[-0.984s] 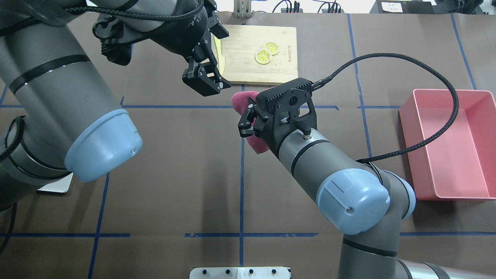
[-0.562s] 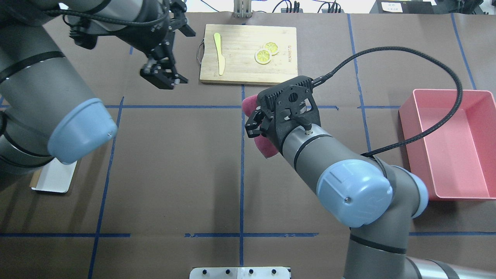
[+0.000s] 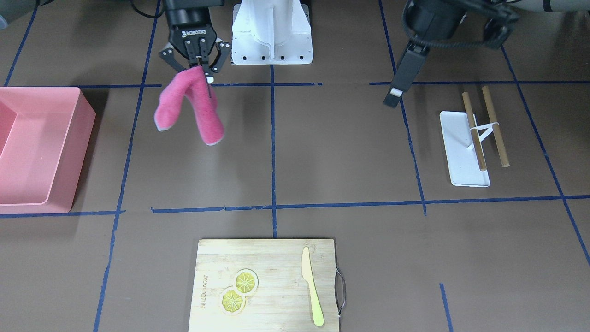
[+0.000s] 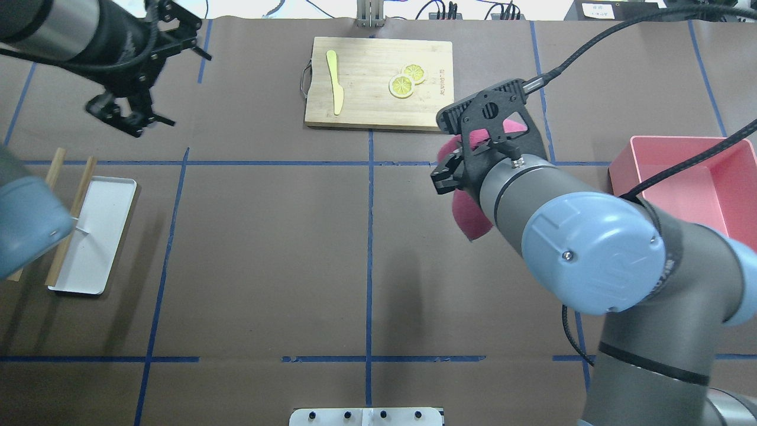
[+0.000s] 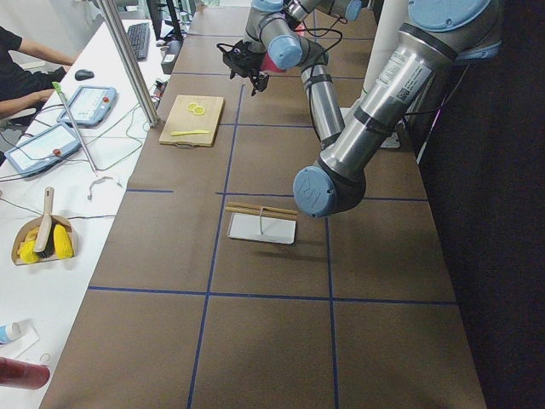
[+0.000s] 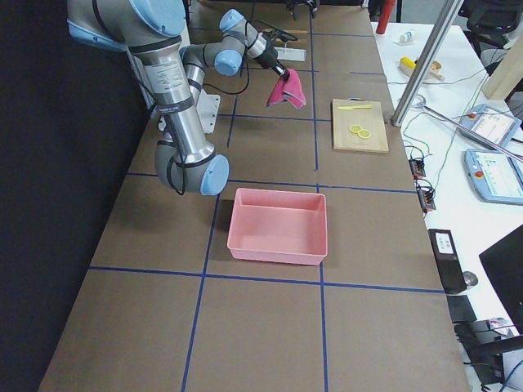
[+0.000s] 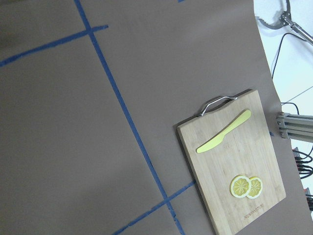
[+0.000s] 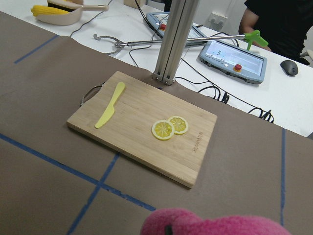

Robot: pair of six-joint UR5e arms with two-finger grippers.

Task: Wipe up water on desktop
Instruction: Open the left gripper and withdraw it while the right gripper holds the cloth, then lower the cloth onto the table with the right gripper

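The desktop [image 4: 266,236] is dark brown with blue tape lines; I see no water on it. My right gripper [image 3: 201,71] is shut on a pink cloth [image 3: 193,110] that hangs folded in the air above the desktop. In the overhead view this gripper [image 4: 458,171] is right of centre, with the cloth [image 4: 470,216] partly hidden under the wrist. The cloth's top edge shows in the right wrist view [image 8: 220,223]. My left gripper [image 4: 127,121] is open and empty, raised at the far left; it also shows in the front view [image 3: 394,99].
A bamboo cutting board [image 4: 378,83] with a yellow knife and lemon slices lies at the far middle. A pink bin [image 4: 692,225] stands at the right. A white tray [image 4: 94,236] with wooden sticks lies at the left.
My left arm has swung from the cutting board out to the far left. My right gripper has moved right with the pink cloth still in it.
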